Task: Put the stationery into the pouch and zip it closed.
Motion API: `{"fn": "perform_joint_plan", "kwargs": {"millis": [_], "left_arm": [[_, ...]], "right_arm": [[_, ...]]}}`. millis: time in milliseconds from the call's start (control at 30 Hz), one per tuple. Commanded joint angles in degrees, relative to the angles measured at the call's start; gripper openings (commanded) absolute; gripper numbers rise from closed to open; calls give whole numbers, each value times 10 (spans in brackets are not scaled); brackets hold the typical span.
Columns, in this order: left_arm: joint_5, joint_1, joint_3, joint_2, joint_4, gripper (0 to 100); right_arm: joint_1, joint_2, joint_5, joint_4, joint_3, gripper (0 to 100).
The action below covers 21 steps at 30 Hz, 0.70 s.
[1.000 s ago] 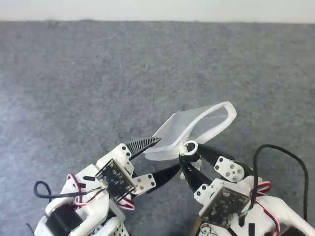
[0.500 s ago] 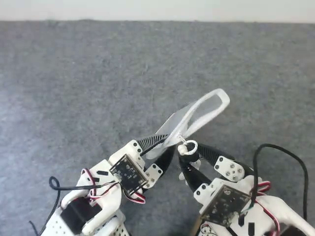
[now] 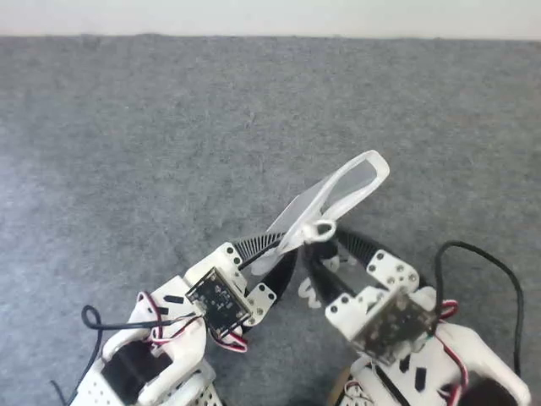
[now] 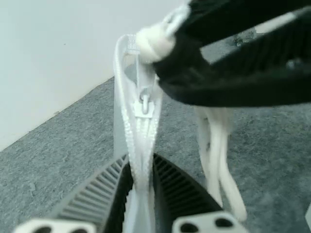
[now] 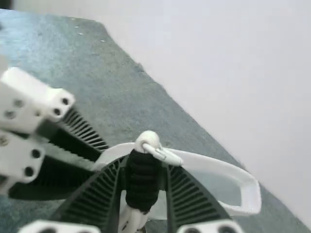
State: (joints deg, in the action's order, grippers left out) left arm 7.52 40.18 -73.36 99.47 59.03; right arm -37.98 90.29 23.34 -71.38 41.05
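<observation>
White pouch [image 3: 340,191] stands on edge, pointing far-right, left gripper [image 3: 282,246] squeezing its near end, right gripper [image 5: 143,167] squeezing the zip pull [image 5: 148,142].

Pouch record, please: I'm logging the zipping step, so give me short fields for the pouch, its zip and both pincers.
held thing: see-through white pouch, up on edge over the grey table
zip: joined from the left pincer up to the slider; mouth open beyond it
left grip: shut on the pouch's zip edge
right grip: right pincer shut on the black-wrapped part of the pull cord
contents: cannot tell
</observation>
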Motion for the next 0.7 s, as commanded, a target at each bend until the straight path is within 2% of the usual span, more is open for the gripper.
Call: {"fn": "perform_joint_plan", "kwargs": {"millis": [0, 200, 400, 667], "left_arm": [[26, -3, 11, 1, 31, 9], [36, -3, 11, 1, 36, 9], [50, -3, 12, 1, 36, 9], [48, -3, 11, 1, 37, 8]], "right_arm": [[42, 10, -13, 54, 9, 6], [69, 10, -15, 129, 65, 6], [78, 4, -45, 145, 69, 6], [154, 4, -72, 169, 72, 6]]}}
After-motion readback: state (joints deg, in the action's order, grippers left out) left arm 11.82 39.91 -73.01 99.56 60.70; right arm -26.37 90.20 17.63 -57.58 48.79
